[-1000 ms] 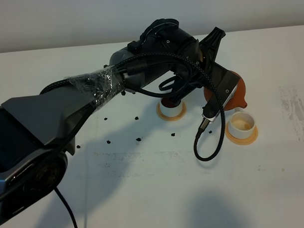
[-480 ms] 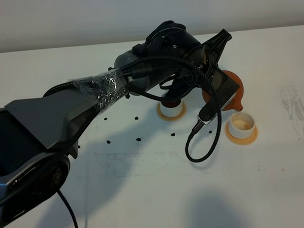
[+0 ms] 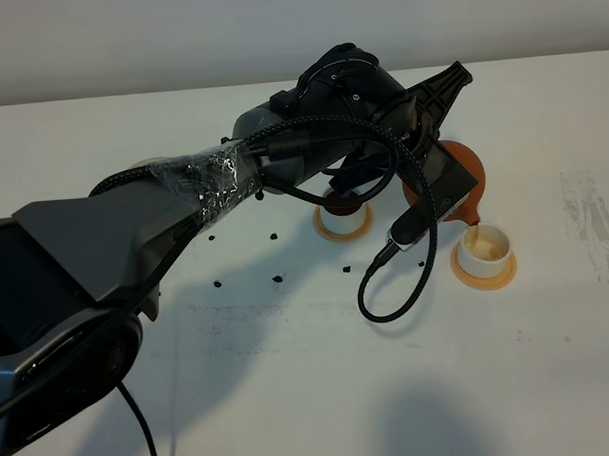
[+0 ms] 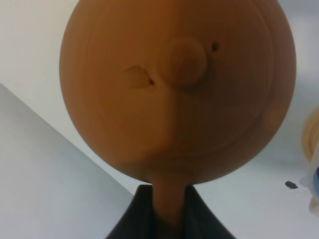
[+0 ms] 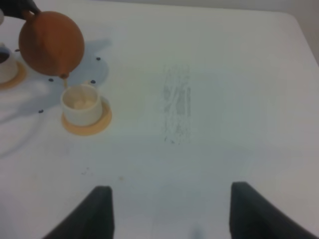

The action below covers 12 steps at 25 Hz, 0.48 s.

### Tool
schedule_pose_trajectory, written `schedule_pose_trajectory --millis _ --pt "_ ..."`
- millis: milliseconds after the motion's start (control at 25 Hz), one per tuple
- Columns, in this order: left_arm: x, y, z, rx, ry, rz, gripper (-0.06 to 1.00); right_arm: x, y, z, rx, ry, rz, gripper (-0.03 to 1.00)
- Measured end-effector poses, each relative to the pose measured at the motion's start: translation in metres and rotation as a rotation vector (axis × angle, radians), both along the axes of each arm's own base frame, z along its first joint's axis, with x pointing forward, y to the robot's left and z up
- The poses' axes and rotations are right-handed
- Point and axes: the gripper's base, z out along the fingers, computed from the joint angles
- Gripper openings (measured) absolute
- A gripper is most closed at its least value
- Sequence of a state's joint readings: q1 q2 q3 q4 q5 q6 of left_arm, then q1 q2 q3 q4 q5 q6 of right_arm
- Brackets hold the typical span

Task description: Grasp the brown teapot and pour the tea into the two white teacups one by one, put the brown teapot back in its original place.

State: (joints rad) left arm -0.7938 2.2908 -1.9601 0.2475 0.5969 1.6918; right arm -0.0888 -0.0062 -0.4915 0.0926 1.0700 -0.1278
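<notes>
Teapot (image 3: 471, 177) risen slightly above teacup (image 3: 483, 244) (left arm (image 3: 213, 181) masks second teacup (image 3: 346, 215)).

A white table (image 3: 550, 380) fills most of the high view, with a pale grey wall (image 3: 128, 44) along the top edge. Small black specks (image 3: 277, 279) lie scattered left of centre. 1 grey scuff (image 3: 590, 223) marks the table near the right edge, vertical and streaky.

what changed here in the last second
The left gripper, shut on the brown teapot, rolled and rose slightly, keeping the pot over the right teacup; the hanging cable swung left. That cup and the left teacup stayed put; nothing was let go.
</notes>
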Motion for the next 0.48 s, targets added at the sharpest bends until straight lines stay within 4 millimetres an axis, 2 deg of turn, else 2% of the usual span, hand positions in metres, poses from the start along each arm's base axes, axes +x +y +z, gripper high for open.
schedule_pose_trajectory --millis 480 --pt "-0.0016 -0.0069 -0.0042 0.047 -0.068 -0.083 0.10 0.0000 0.0000 0.0000 0.000 0.000 0.000 0.51"
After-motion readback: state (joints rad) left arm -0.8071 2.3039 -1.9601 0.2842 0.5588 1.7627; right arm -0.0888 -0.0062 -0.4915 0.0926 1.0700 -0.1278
